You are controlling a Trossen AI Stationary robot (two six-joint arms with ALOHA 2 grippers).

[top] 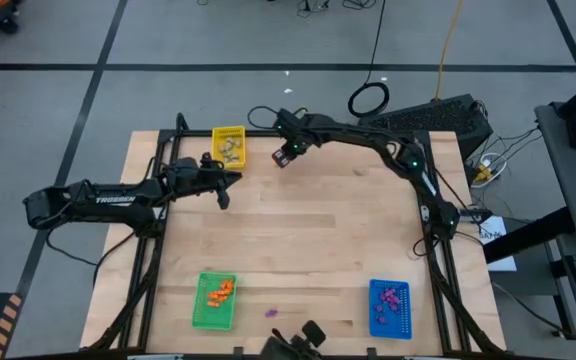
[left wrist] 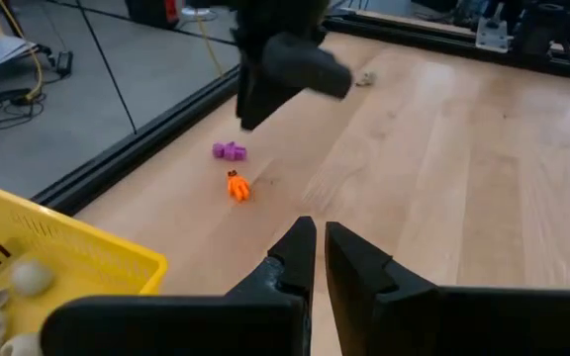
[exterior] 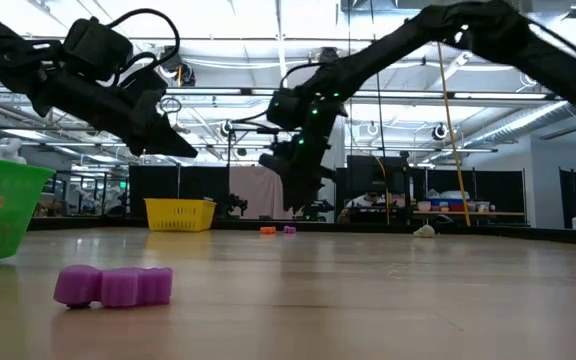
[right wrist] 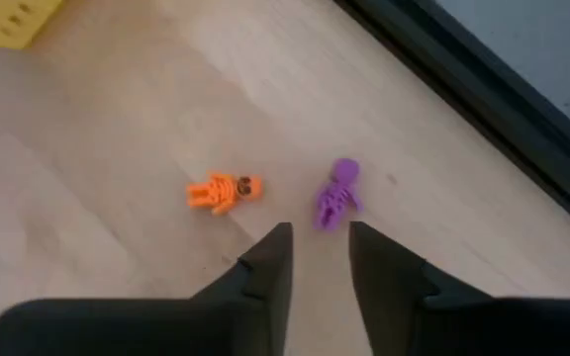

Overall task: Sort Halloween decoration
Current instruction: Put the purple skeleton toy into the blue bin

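Overhead straight down, low level across table (exterior: 388, 300), wrist views close, sharing tabletop

Matte black arms; white "TROSSEN" lettering; seemingly green lights.

A pale wooden table (top: 308, 250) carries three trays — a yellow tray (top: 229, 146) at upper centre-left, a green tray (top: 214, 300) at lower left, a blue tray (top: 389, 307) at lower right. Loose on the wood lie a purple trinket (top: 271, 312) between the lower trays, and — near the top edge — an orange figure (right wrist: 223, 190) beside a purple figure (right wrist: 337, 193).
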